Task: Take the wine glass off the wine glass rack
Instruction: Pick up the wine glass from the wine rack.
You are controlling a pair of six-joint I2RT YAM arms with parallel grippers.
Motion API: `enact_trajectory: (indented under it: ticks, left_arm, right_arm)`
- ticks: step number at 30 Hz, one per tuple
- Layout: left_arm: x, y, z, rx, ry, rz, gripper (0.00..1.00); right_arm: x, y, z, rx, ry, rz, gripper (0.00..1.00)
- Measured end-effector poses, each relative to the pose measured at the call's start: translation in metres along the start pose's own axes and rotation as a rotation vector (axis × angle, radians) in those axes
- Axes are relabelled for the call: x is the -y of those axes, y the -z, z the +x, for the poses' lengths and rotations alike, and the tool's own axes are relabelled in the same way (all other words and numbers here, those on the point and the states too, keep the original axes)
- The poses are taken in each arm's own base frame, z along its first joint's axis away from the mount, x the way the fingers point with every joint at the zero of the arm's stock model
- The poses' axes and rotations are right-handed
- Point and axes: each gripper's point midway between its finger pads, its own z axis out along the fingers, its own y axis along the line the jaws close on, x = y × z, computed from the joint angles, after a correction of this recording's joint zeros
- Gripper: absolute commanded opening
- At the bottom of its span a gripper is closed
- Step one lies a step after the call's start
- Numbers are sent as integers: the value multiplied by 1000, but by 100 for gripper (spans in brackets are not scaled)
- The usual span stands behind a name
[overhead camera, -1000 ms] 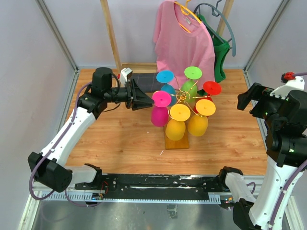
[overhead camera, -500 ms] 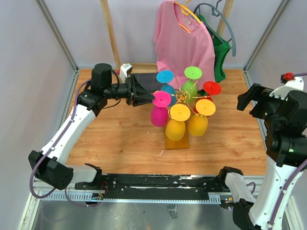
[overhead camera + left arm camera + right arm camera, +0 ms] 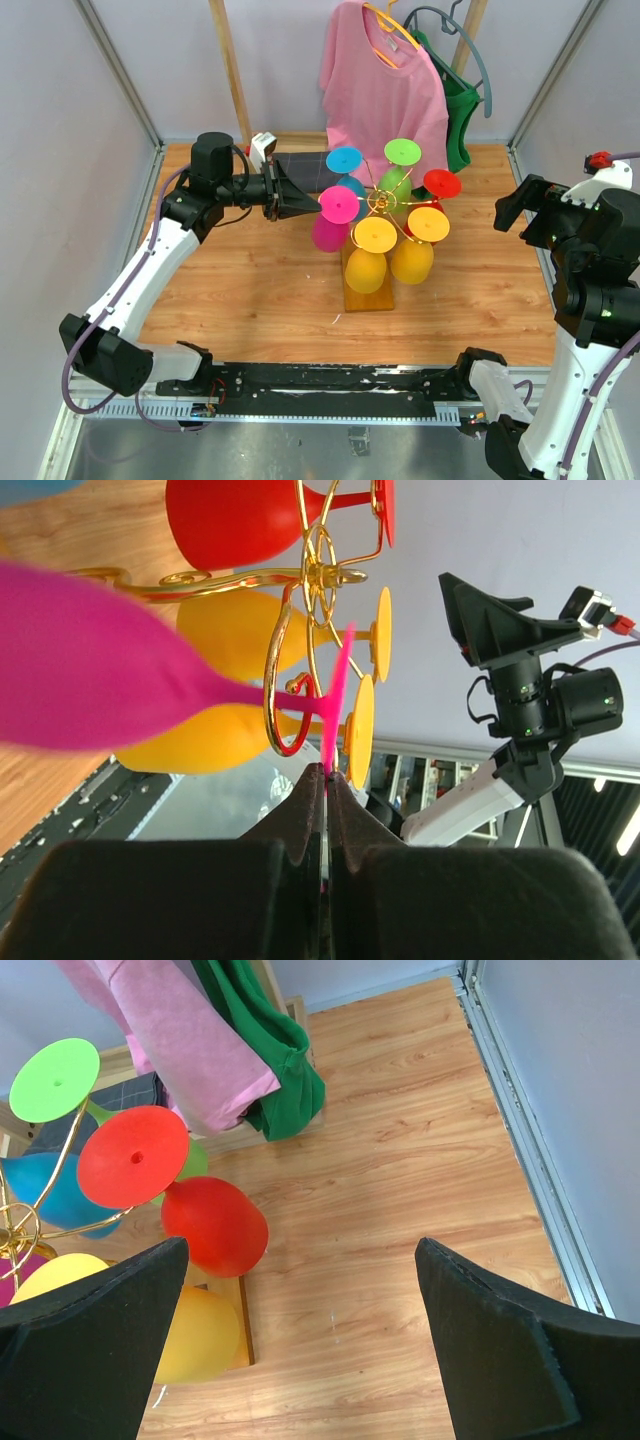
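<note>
The left tool (image 3: pixel 316 203) reaches in from the left over the surface (image 3: pixel 250 290). Its jaws are pressed together on the thin edge of the foot of the magenta wine glass (image 3: pixel 337 206). That glass hangs bowl-down on the left side of the wine glass rack (image 3: pixel 380 202), and in the left wrist view its stem (image 3: pixel 290 695) runs through a curl of the gold wire.

The hold is the first worry. It appears to catch only the rim of the foot, so the disc could pivot or slide out between the fingers once the glass's weight comes onto it. The glass would then swing back against the wire or drop to the surface.

The second worry is the direction of the pull. If the stem is not eased along the open side of the curl, it probably snags, and the pull goes into the rack itself. The rack looks light on its wooden base (image 3: pixel 368 297) and could skid or tip with every other glass on it.

Just right of the held foot sits the foot of a yellow glass (image 3: pixel 375 235), close enough to be clipped on the way out.

Far to the right, the right tool (image 3: pixel 300 1345) has its fingers spread wide with nothing between them, and it is well apart from the rack. It offers nothing to steady the base.
</note>
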Motion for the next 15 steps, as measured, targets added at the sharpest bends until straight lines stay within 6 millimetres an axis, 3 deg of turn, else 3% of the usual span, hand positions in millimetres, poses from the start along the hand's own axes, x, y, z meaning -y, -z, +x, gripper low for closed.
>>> enact_trajectory:
  ticks: [15]
  left_arm:
    - [-6, -2, 1, -8, 9, 3, 0]
  right_arm:
    - [0, 2, 1, 3, 0, 3, 98]
